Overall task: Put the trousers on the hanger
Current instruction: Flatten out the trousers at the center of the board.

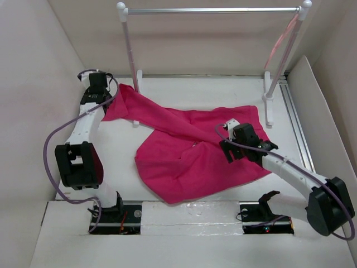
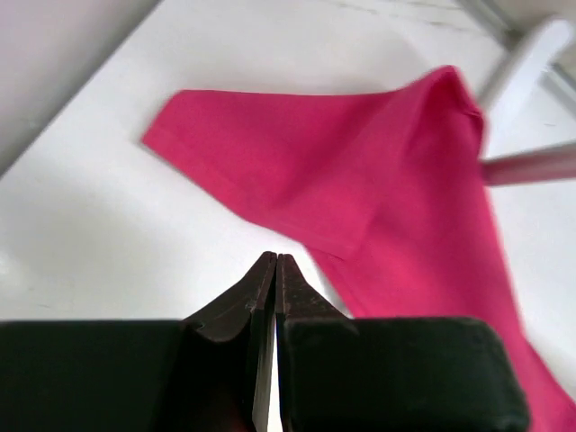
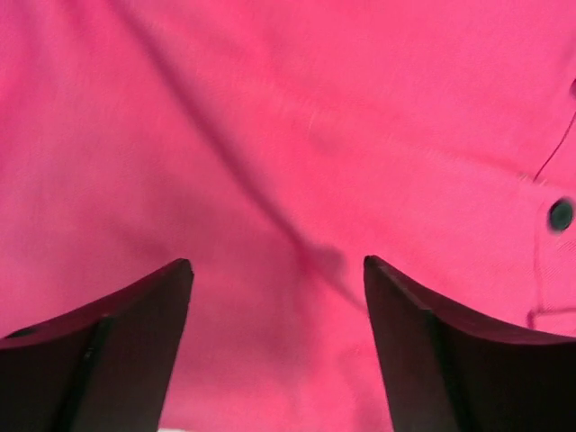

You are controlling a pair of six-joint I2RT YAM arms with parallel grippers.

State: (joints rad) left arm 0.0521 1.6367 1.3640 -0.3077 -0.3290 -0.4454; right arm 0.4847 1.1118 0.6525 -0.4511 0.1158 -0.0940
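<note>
The magenta trousers [image 1: 189, 148] lie spread on the white table, one leg reaching to the far left. My left gripper [image 1: 106, 98] is by that leg's end. In the left wrist view it [image 2: 274, 258] is shut and empty, just short of the leg hem [image 2: 351, 180]. My right gripper [image 1: 227, 149] hovers over the trousers near the waist. In the right wrist view it [image 3: 276, 265] is open with cloth [image 3: 270, 135] below, and the dark button [image 3: 561, 214] is at the right. The pale-pink hanger [image 1: 279, 47] hangs at the right end of the rack bar.
A white-posted rack with a silver bar [image 1: 212, 10] stands at the back, and its left foot [image 1: 135, 120] is by the trouser leg. A rack post [image 2: 531, 58] shows in the left wrist view. White walls enclose the table, and a rail [image 1: 295, 123] runs along the right.
</note>
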